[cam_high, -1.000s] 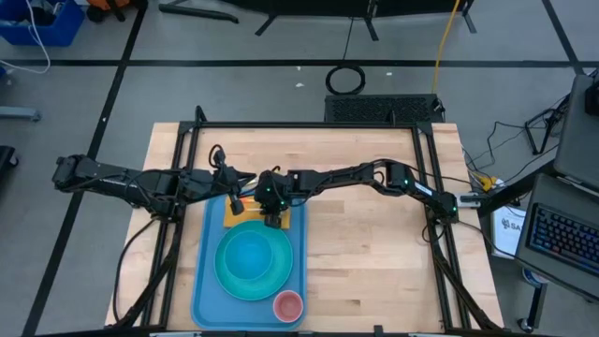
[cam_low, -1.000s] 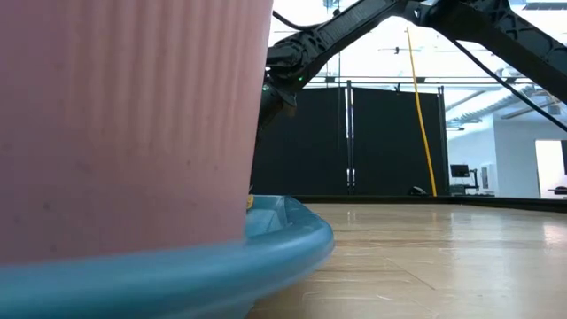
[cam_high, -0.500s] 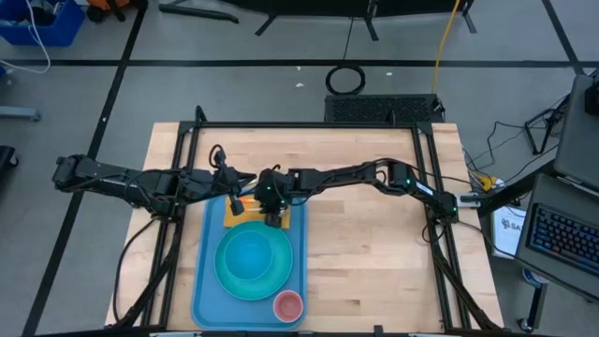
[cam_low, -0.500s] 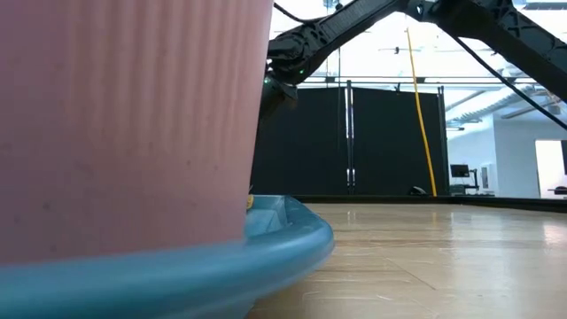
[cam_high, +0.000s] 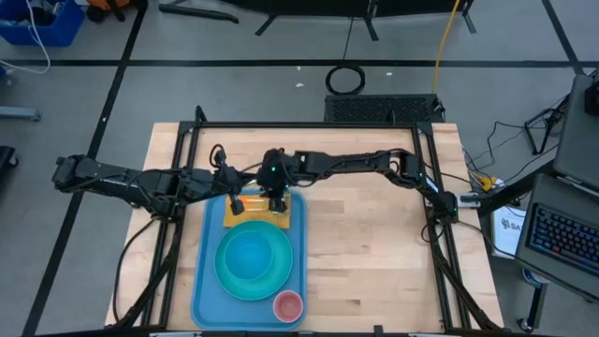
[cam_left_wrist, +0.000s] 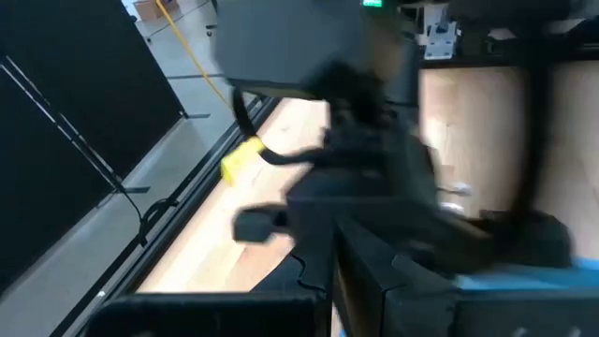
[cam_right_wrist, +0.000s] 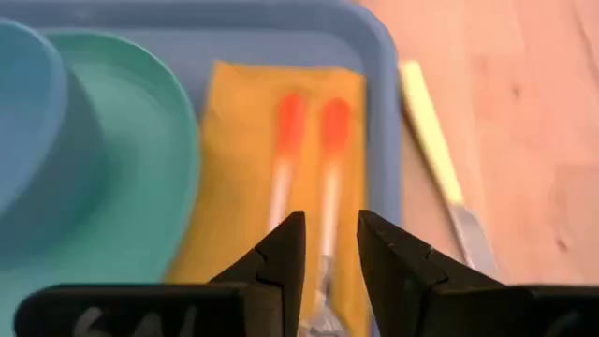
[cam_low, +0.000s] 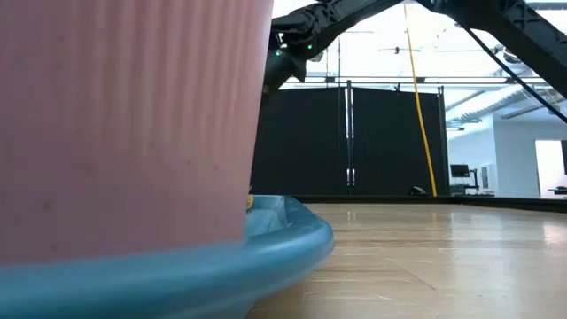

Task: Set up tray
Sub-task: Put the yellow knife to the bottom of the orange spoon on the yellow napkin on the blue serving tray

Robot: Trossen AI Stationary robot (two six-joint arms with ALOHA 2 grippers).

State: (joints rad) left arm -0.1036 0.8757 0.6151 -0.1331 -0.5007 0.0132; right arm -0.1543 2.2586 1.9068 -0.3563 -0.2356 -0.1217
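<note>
The light-blue tray [cam_high: 208, 281] lies on the table's near left part. At its far end a yellow napkin [cam_right_wrist: 245, 187] carries two orange-handled utensils [cam_right_wrist: 288, 159]. Nearer sit a turquoise plate [cam_high: 229, 279] with a blue bowl [cam_high: 251, 255] on it, and a pink cup [cam_high: 287, 305], which fills the low view [cam_low: 124, 115]. My right gripper [cam_right_wrist: 329, 257] hovers open above the napkin, touching nothing [cam_high: 275, 200]. My left gripper [cam_high: 234, 198] waits at the tray's far left corner.
A yellow-handled knife [cam_right_wrist: 440, 159] lies on the bare wood just outside the tray's rim [cam_right_wrist: 384, 112], beside the napkin. The right arm [cam_high: 346, 170] reaches across the table's far half. Bare wood spreads right of the tray [cam_high: 374, 262].
My right gripper has risen and drawn back a little toward the table's far edge, away from the napkin. In the low view its arm has climbed toward the top of the picture. The tray, the dishes and the cup have stayed put.
</note>
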